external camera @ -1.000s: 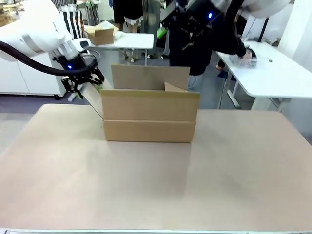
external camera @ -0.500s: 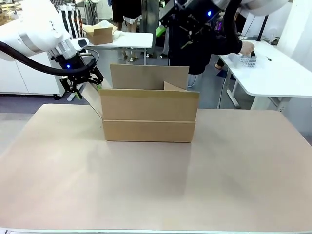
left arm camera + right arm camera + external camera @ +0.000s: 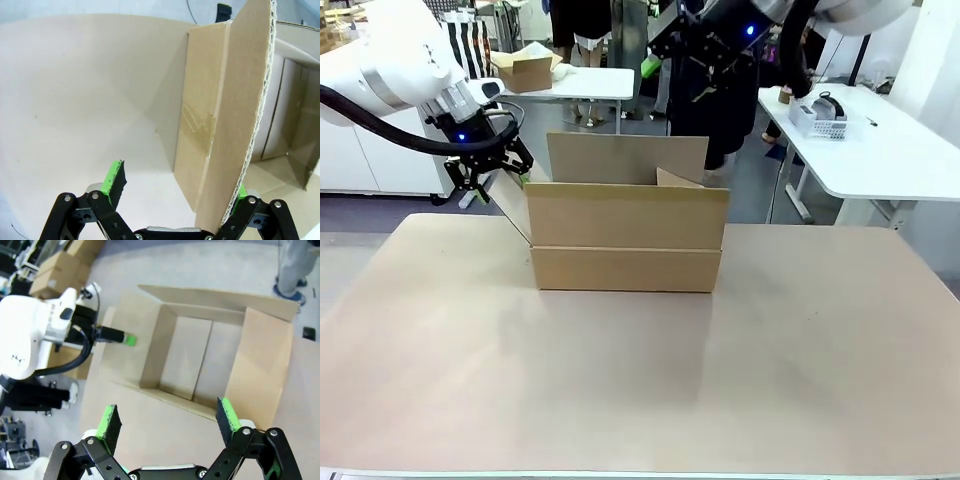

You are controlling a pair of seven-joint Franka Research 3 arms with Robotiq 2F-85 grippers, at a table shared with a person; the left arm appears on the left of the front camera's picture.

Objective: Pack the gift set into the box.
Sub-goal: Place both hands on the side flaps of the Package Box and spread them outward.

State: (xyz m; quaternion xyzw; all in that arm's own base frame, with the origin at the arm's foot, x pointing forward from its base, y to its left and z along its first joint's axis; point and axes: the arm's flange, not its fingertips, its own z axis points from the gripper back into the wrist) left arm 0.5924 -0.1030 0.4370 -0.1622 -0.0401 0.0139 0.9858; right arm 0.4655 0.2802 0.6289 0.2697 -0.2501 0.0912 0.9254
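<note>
I had the left gripper point(image 3: 177, 192) at the box's point(image 3: 625, 240) left end flap point(image 3: 235, 115), its jaws spread wide with the flap's corrugated edge standing between the pads; one pad sat well clear of the card, the other was mostly hidden behind it, so nothing was pinched. I judged the step to be folding that flap outward and holding it so the opening was free. To do it well I wanted to close gently low on the flap, near its hinge crease, and swing along the crease line rather than pull, since the box was light and looked likely to slide on the table point(image 3: 640, 380).

The right gripper point(image 3: 170, 425) hung high above the box, jaws apart and empty, looking down into it at a slant.

The box stood on the far middle of the table, plain brown corrugated card, shallow and rectangular. Its rear flap stood upright, the right flap leaned up at an angle, and the front flap stood upright above the front wall. Inside I saw only the bare bottom flaps with a seam down the middle; no gift set showed anywhere.
</note>
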